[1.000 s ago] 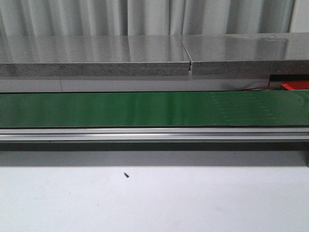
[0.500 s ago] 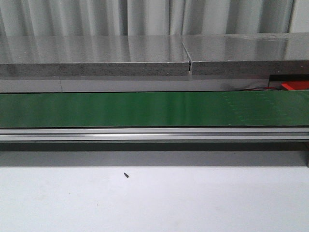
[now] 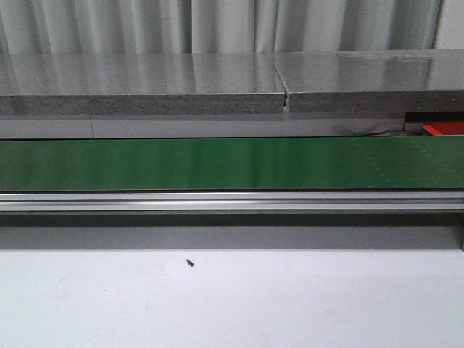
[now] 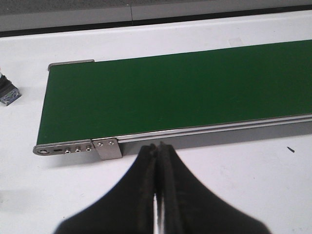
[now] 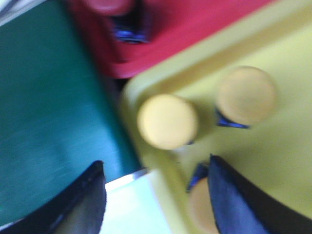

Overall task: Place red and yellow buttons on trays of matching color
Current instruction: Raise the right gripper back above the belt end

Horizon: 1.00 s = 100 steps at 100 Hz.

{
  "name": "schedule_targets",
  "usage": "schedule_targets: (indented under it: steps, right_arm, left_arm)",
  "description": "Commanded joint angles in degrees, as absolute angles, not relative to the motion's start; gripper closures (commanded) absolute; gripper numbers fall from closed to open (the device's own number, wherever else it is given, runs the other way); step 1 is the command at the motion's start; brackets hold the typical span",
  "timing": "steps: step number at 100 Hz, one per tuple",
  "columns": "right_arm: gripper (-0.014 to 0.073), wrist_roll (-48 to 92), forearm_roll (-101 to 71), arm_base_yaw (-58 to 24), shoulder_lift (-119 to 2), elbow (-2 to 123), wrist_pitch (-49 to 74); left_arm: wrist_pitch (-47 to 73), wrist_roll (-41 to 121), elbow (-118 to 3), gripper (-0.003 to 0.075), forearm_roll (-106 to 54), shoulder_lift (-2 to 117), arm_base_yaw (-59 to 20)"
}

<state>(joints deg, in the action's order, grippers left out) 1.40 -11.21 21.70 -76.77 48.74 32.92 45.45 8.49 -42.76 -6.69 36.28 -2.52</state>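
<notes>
Green rubbery conveyor belt (image 3: 217, 164) with a silver aluminium side rail (image 3: 217, 201) runs across the front view, a tiny black speck (image 3: 189, 262) lying on the white table (image 3: 290, 304) at about 6 o'clock from the belt's middle. No arm shows in that view.

In the left wrist view the left gripper (image 4: 158, 161) is clenched, its black fingers pressed together with nothing between them, hovering near the belt's end bracket.

The right wrist view is blurred. The right gripper (image 5: 156, 195) is spread wide, holding nothing, above the corner of the yellow plastic tray (image 5: 287, 161). Three round yellow-capped buttons rest in that tray: one (image 5: 167, 121) between the fingers' line, a second (image 5: 246, 95) at roughly 2 o'clock from it, a third (image 5: 201, 204) partly hidden behind a finger. A red-capped button (image 5: 114, 9) sits on the red tray (image 5: 195, 24) beside the yellow one.
</notes>
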Motion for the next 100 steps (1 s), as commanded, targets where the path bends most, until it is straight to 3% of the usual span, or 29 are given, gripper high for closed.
schedule_targets:
  steps: [1, 28, 72, 100]
  right_arm:
    - [0.0233, 3.0, -9.7, 18.1, -72.9, 50.1, 30.9]
    - [0.0664, 3.0, -8.1, 8.1, -69.3, 50.1, 33.4]
    - [0.0661, 3.2, -3.2, -4.0, -56.9, 41.6, 27.0]
    - [0.0661, 3.7, -3.2, -5.1, -41.4, 33.1, 24.0]
  left_arm:
    - [41.5, 8.5, -44.3, 0.0739, -7.2, 36.3, -3.0]
    - [41.5, 8.5, -44.3, 0.0738, -7.2, 36.3, -3.0]
    - [41.5, 8.5, -44.3, 0.0739, -7.2, 36.3, -3.0]
    - [41.5, 8.5, -44.3, 0.0739, -7.6, 36.3, -3.0]
